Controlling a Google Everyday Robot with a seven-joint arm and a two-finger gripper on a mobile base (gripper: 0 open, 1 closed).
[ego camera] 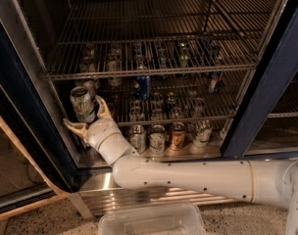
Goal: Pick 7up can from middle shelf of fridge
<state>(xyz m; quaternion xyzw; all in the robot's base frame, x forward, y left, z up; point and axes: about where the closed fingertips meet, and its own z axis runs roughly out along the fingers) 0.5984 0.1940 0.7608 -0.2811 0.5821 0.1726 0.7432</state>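
Observation:
The 7up can (pixel 82 103), pale with a silver top, is tilted slightly at the far left of the fridge (pixel 269 92), just over the left front end of the middle shelf (pixel 212 115). My gripper (pixel 84 113) is open around it, with one tan finger (pixel 72 126) low on its left and the other finger (pixel 103 107) on its right. My white arm reaches in from the lower right.
A blue Pepsi can (pixel 141 85) stands on the middle shelf to the right. Several cans (pixel 157 140) line the floor panel below. The upper wire rack (pixel 149 70) is right above the can. A clear plastic bin (pixel 151 220) sits on the ground in front.

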